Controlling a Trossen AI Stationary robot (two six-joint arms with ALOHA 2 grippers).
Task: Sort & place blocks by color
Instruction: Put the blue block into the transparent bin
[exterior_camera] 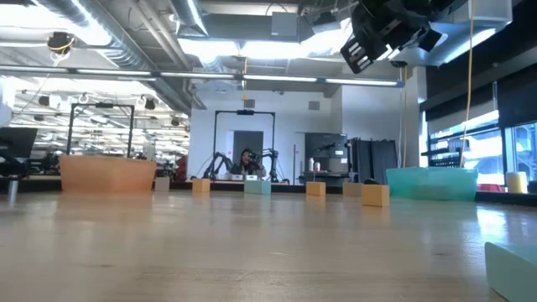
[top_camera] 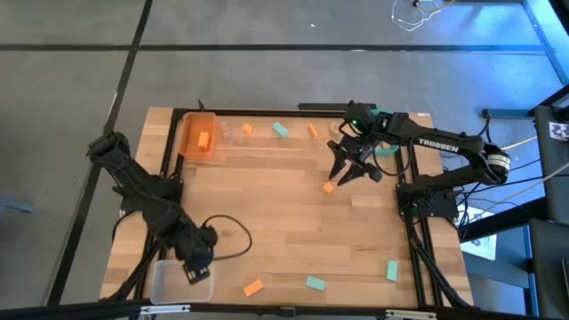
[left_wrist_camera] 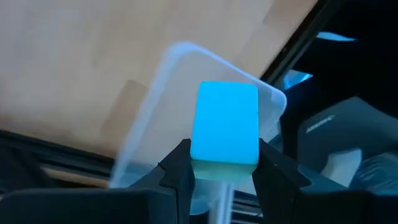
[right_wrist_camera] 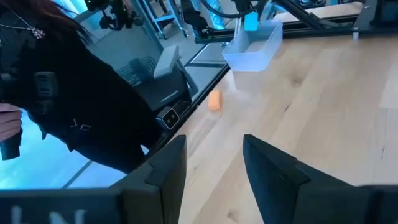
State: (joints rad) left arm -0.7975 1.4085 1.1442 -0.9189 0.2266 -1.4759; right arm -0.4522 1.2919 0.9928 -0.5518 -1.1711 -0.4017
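Observation:
My left gripper (left_wrist_camera: 225, 163) hangs over the clear bin (top_camera: 180, 283) at the table's near left corner and is shut on a mint-teal block (left_wrist_camera: 227, 124). The right wrist view shows that block (right_wrist_camera: 250, 23) above the clear bin (right_wrist_camera: 254, 50). My right gripper (top_camera: 351, 169) is open and raised above the table's right middle, with a small orange block (top_camera: 328, 188) lying on the wood just near-left of it. The low view shows this gripper (exterior_camera: 377, 38) high up. Other orange and teal blocks lie flat along the far and near edges. My left gripper pinches the mint-teal block between its two fingers (left_wrist_camera: 180, 168), which sit on the opposite sides of the block's lower end (left_wrist_camera: 225, 167). The block is lifted clear above the clear bin and sticks out beyond the fingertips.
An orange bin (top_camera: 199, 135) with one orange block inside stands at the far left, a teal bin (exterior_camera: 432, 183) at the far right. Loose blocks: orange (top_camera: 247, 129), teal (top_camera: 280, 130), orange, orange (top_camera: 313, 131), orange (top_camera: 253, 287), teal (top_camera: 316, 284), teal (top_camera: 391, 270). A person (right_wrist_camera: 68, 93) stands beyond the table.

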